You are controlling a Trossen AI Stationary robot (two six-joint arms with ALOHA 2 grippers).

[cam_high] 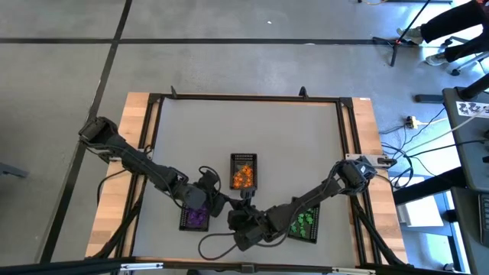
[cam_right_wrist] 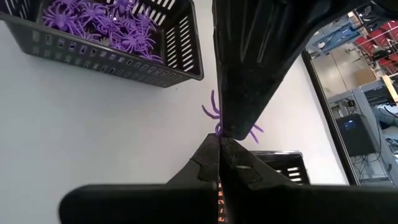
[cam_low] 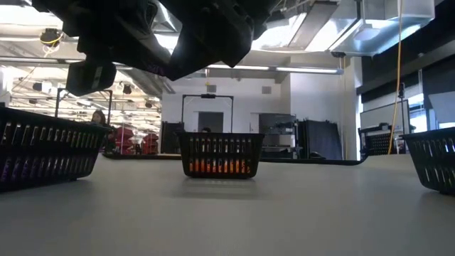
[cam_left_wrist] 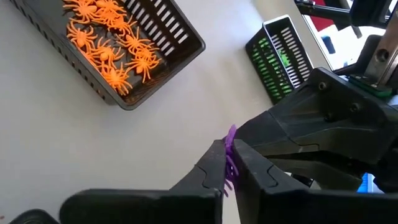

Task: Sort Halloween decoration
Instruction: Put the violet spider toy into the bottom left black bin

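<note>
**Supervisor:** How far along are you with the sorting?

**Me:** Nearly there, I'd say. The orange spiders (cam_left_wrist: 109, 46) sit in the middle tray (cam_high: 244, 171), the purple spiders (cam_right_wrist: 106, 25) in the left tray (cam_high: 194, 218), and the green ones (cam_high: 304, 223) in the right tray (cam_high: 302, 224). I see no loose pieces on the desk (cam_high: 244, 130).

**Supervisor:** So what's left?

**Me:** One purple spider (cam_left_wrist: 231, 155). It's up in the air between the two arms, near the front of the desk, beside the purple tray.

**Supervisor:** Who holds it?

**Me:** Both, as far as I can judge. The left gripper (cam_left_wrist: 227, 163) has its fingers pinched on it, and the right gripper (cam_right_wrist: 220, 142), fingers pressed together, meets it at the same spot. The spider needs to go into the purple tray.
</note>
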